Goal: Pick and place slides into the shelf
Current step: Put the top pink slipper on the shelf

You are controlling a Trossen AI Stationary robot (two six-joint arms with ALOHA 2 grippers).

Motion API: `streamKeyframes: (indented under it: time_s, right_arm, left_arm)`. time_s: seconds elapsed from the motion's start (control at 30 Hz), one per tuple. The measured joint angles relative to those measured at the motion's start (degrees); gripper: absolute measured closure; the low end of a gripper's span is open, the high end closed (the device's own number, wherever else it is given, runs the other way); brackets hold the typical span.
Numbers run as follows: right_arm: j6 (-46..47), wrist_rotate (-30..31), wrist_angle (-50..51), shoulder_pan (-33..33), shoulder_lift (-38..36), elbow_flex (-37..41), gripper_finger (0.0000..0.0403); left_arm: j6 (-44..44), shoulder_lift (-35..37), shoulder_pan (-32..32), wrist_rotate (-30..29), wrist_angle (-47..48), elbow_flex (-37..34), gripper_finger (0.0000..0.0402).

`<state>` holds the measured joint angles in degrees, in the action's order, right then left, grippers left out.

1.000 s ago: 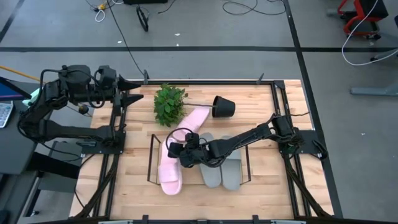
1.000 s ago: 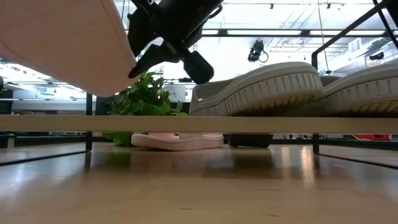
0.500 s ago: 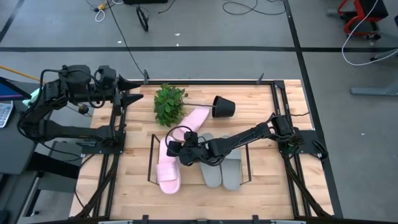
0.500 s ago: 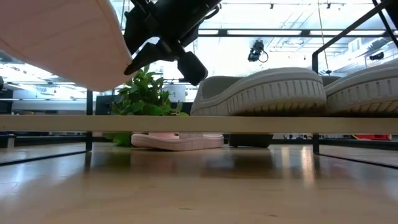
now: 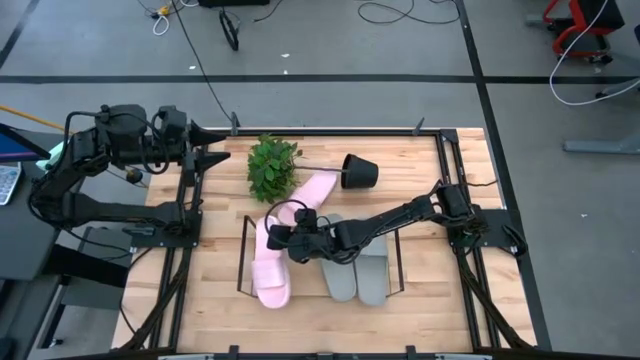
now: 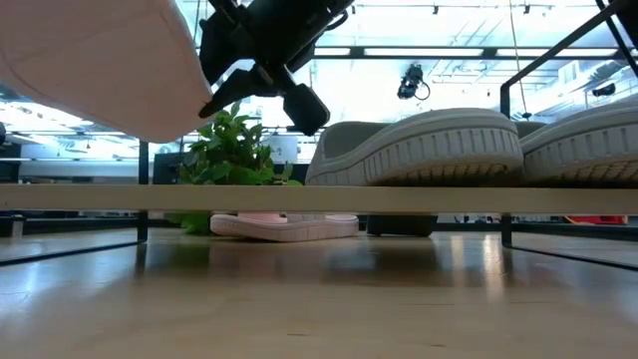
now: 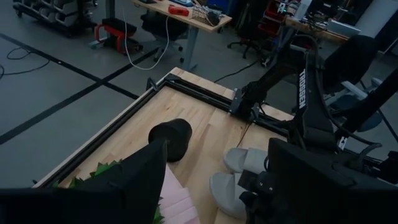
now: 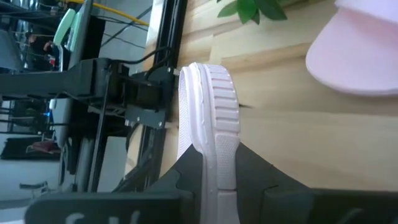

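Over the left end of the low black wire shelf (image 5: pixel 245 262), the right claw (image 5: pixel 283 238) is clenched on the heel edge of a light pink foam slide sandal (image 5: pixel 270 272), which extends away from the claw toward the front edge of the wooden worktop (image 5: pixel 215 300). Compared with a second ago, this sandal sits slightly further back and its front end higher. Two grey-green foam slides (image 5: pixel 357 272) rest on the shelf just beside the claw. A second pink slide (image 5: pixel 315 190) lies beyond it, near the green plant (image 5: pixel 272 166). The left claw (image 5: pixel 215 146) hangs released, well apart.

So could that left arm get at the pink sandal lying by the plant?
Probably not easily: the left gripper waits at the table's far left corner, and the plant lies between it and the pink sandal.
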<state>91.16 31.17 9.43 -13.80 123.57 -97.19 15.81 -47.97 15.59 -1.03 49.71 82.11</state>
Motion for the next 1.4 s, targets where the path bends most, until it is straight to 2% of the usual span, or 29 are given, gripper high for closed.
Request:
streamKeyframes:
  time_s: [0.8, 1.0, 1.4]
  right_arm:
    - [-2.6, 0.3, 0.1, 0.2, 0.6, 0.0, 0.0341]
    - [-7.2, -0.2, 0.2, 0.2, 0.6, 0.0, 0.0341]
    - [-8.9, -1.1, 1.4, 0.2, 0.6, 0.0, 0.0341]
  left_arm:
    - [0.0, 0.0, 0.0, -2.0, 0.0, 0.0, 0.0115]
    - [0.0, 0.0, 0.0, -2.0, 0.0, 0.0, 0.0115]
    - [0.0, 0.0, 0.0, -2.0, 0.0, 0.0, 0.0115]
